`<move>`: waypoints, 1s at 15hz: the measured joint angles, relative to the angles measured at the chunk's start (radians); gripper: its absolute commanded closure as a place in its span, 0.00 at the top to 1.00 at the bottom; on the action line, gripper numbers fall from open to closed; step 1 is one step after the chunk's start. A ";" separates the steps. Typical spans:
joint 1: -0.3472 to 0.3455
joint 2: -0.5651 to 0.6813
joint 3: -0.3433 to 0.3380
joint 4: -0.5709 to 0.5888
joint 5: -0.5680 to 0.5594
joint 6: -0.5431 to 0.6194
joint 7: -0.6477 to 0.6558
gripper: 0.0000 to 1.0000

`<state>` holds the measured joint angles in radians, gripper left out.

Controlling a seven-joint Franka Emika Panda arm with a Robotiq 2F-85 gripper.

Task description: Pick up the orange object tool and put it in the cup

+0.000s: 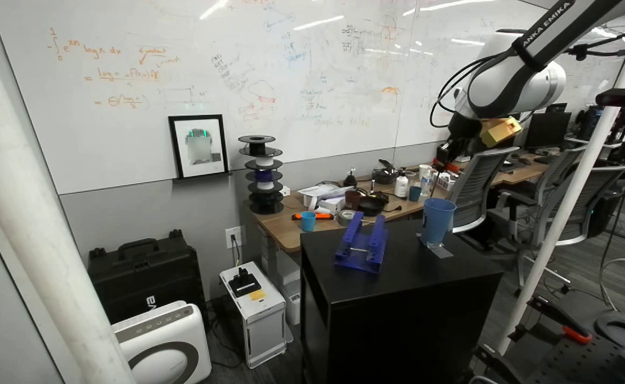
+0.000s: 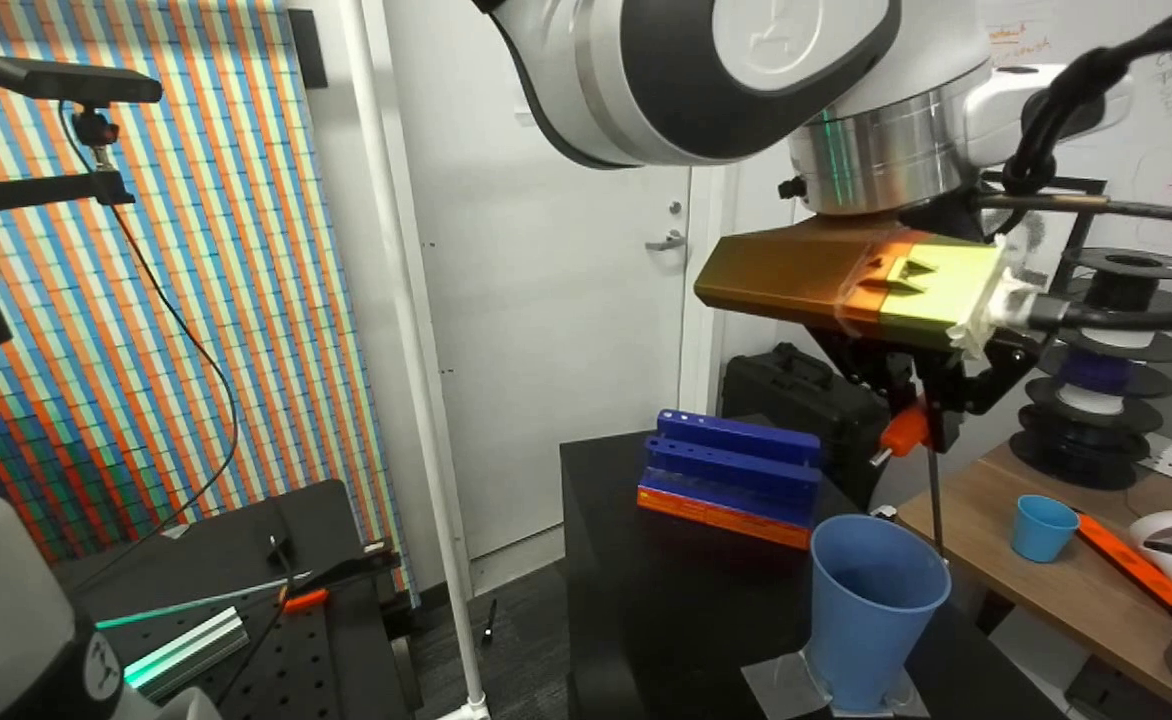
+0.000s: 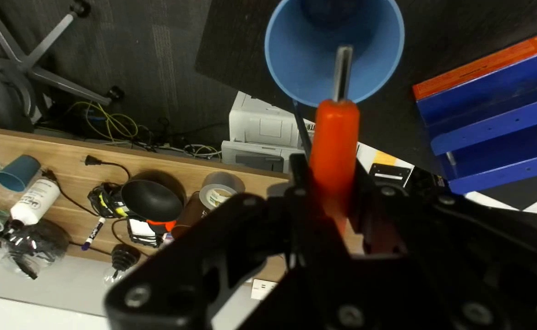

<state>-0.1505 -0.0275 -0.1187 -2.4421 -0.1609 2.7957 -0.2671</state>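
One orange tool [image 3: 335, 137] is clamped in the gripper [image 3: 331, 176], jaws snug on the handle, and it's kinda tilted, metal tip down. It's up in the air, higher than the rim of the cup [image 2: 871, 630] and apart from it. Cup's standing upright on the black cabinet [image 1: 398, 274], grey tape [image 2: 782, 685] at its base, dark blue blocky thing [image 2: 731, 450] near it.

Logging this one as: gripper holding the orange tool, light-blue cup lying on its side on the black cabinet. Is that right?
Not quite: the light-blue cup stands upright on the black cabinet rather than lying on its side, as both exterior views show. The gripper does hold the orange tool.
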 measured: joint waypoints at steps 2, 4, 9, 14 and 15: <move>0.007 -0.003 0.006 0.000 -0.052 0.038 0.070 0.13; 0.007 -0.021 0.008 0.001 -0.133 0.069 0.155 0.13; -0.014 -0.112 0.017 0.000 -0.380 0.033 0.465 0.13; 0.013 -0.188 0.061 -0.041 -0.353 0.012 0.568 0.13; 0.020 -0.198 0.074 -0.053 -0.327 0.016 0.569 0.13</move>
<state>-0.1310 -0.2255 -0.0450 -2.4955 -0.4876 2.8117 0.3023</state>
